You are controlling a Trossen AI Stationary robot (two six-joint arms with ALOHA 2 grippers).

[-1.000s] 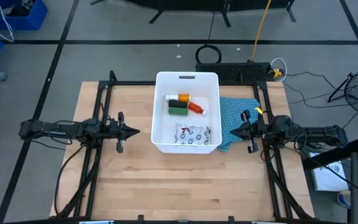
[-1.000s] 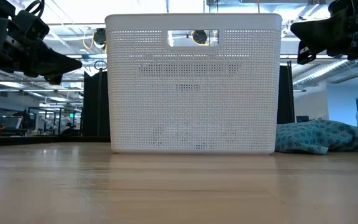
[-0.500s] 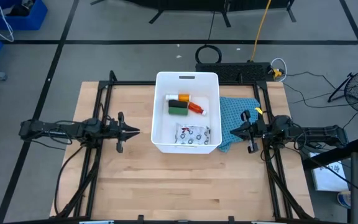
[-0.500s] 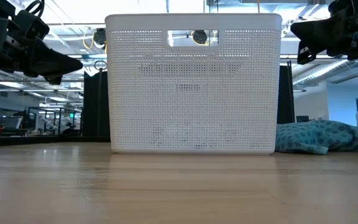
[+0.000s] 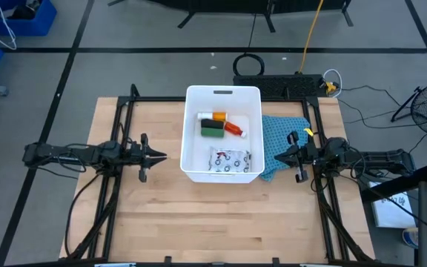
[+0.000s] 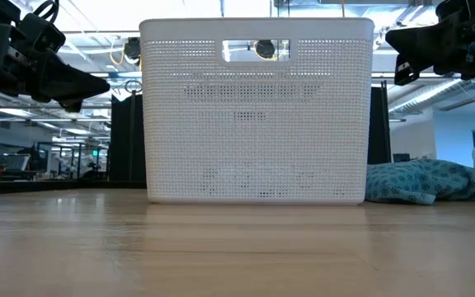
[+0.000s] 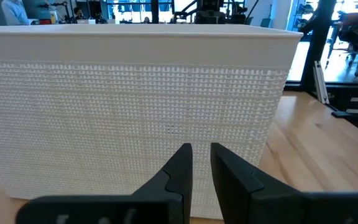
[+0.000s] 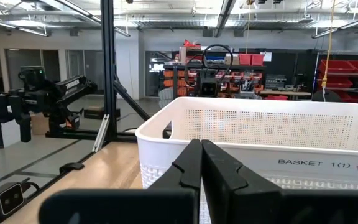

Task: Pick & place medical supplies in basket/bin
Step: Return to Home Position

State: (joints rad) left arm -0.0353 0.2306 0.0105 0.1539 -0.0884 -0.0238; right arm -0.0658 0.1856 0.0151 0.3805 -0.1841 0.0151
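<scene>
The white basket (image 5: 224,92) stands mid-table and fills the low view (image 6: 254,115). On its floor lie the white patterned packet (image 5: 230,160), the green block (image 5: 212,132), a black block (image 5: 210,123), the orange pill bottle (image 5: 218,116) and the red tube (image 5: 233,130). My left gripper (image 5: 161,156) hovers left of the basket, its fingers (image 7: 185,163) close together with only a slit between them. My right gripper (image 5: 276,156) hovers right of it, over the blue cloth, and is shut (image 8: 201,149). Neither holds anything.
A blue patterned cloth (image 5: 282,137) lies crumpled against the basket's right side and shows in the low view (image 6: 427,181). Bare wooden table (image 5: 221,215) stretches in front of the basket. Black frame rails run along both table sides.
</scene>
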